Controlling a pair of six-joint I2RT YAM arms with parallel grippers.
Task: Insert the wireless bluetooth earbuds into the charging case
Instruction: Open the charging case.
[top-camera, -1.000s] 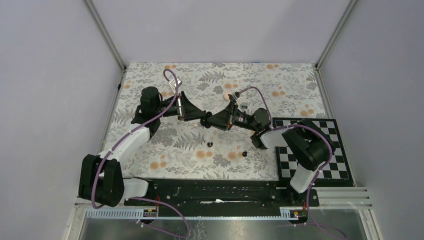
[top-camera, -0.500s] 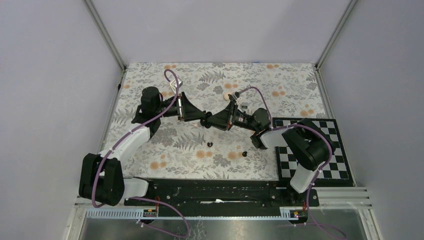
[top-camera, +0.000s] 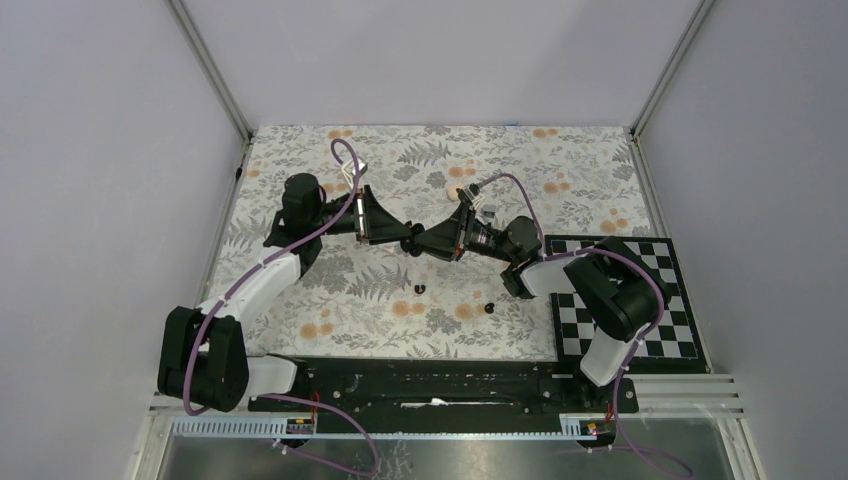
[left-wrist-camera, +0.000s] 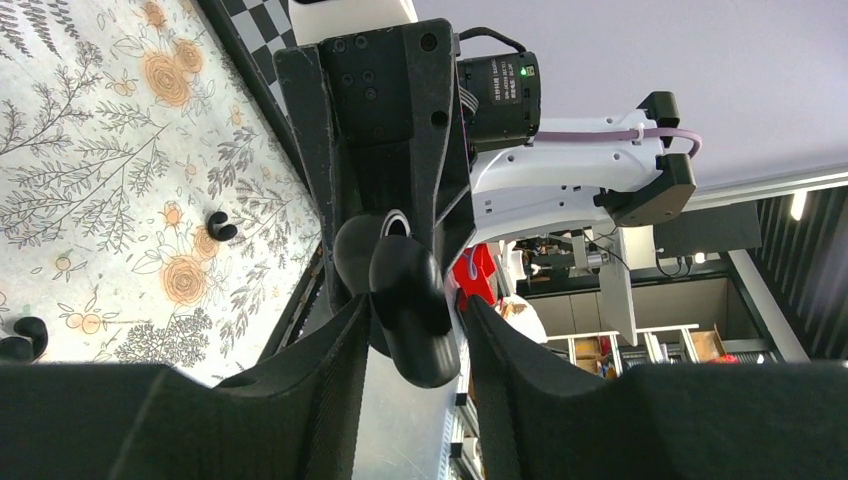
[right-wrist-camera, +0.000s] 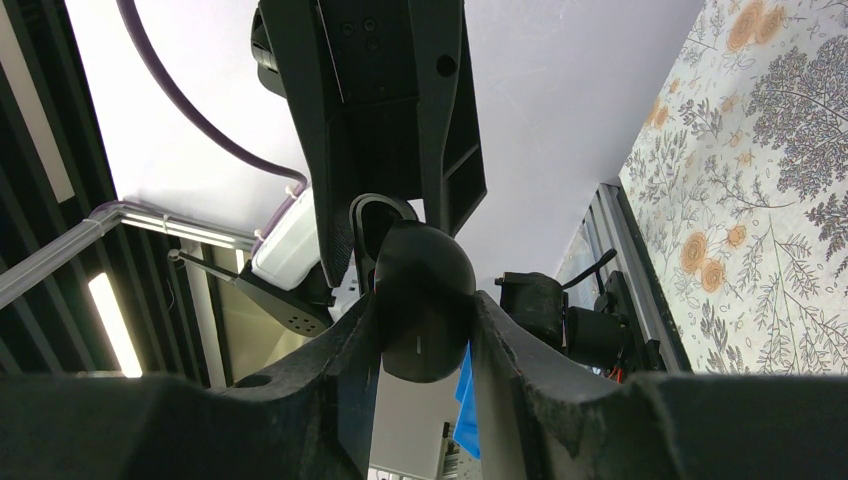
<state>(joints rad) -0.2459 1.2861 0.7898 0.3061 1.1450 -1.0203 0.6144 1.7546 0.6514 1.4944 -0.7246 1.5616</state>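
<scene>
Both the left gripper (left-wrist-camera: 414, 312) and right gripper (right-wrist-camera: 421, 318) pinch the charging case (left-wrist-camera: 405, 292) aloft between them, so uneven pulling could twist it free onto the earbuds (top-camera: 419, 289) on the mat (top-camera: 400, 160) below it.

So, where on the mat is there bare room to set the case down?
Free: the far mat behind the left gripper and right gripper, and the near-left patch beside the earbuds. Crowded: mid-mat, where both hold the case.

One earbud (left-wrist-camera: 18, 338) is cut off at the left wrist view's edge.
</scene>
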